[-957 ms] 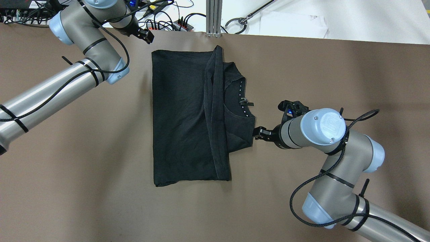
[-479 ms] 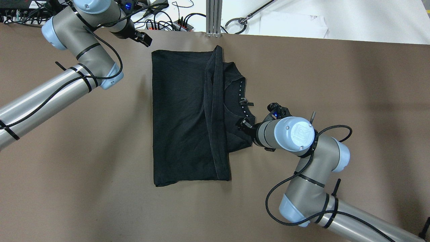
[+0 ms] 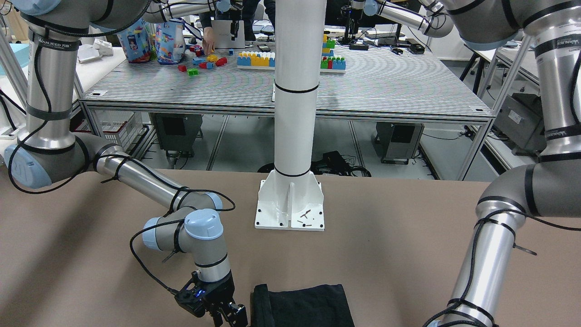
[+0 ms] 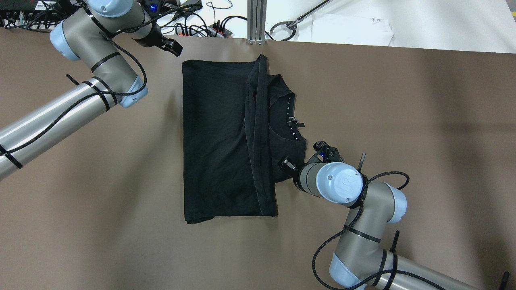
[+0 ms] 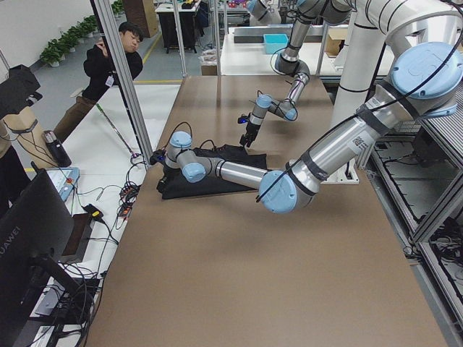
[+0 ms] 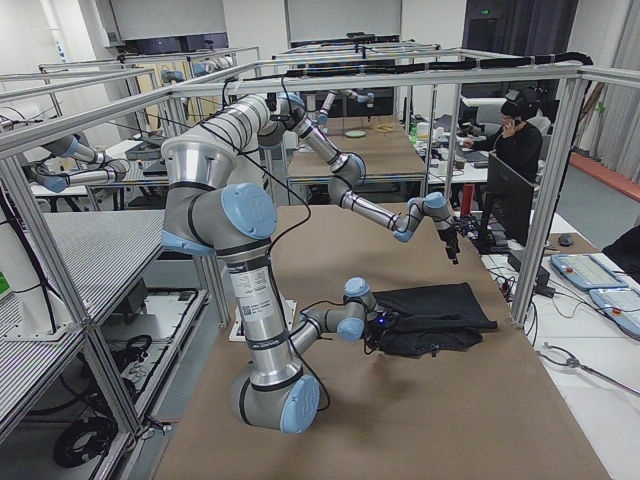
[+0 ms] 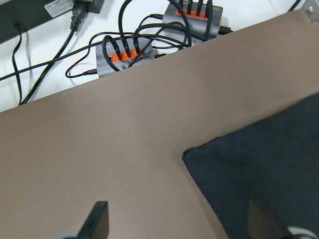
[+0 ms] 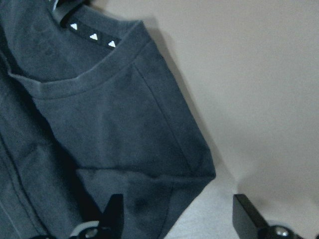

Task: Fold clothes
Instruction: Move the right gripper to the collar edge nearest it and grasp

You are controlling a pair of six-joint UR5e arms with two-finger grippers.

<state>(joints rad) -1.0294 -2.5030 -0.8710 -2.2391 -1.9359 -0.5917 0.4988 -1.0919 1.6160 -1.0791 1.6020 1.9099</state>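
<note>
The black garment (image 4: 225,137) lies folded on the brown table, a long hem fold running down it and the collar part (image 4: 288,121) sticking out to the right. My right gripper (image 4: 284,164) is open over the collar part's near corner. In the right wrist view its fingers (image 8: 112,219) straddle that corner (image 8: 199,169) of the cloth. My left gripper (image 4: 172,46) is open and empty just beyond the garment's far left corner. The left wrist view shows that corner (image 7: 185,152) between the fingertips (image 7: 97,221). The garment also shows in the front view (image 3: 304,304).
Power strips and cables (image 4: 201,28) lie past the far table edge, also in the left wrist view (image 7: 124,52). A metal post (image 4: 256,20) stands at the far edge. The robot's white column base (image 3: 290,204) is bolted to the table. An operator (image 5: 108,65) sits off the table's far side.
My right gripper has moved left and toward the robot, from off the garment's right edge to over the collar part's near corner. My left arm shifted slightly, then stayed put.
</note>
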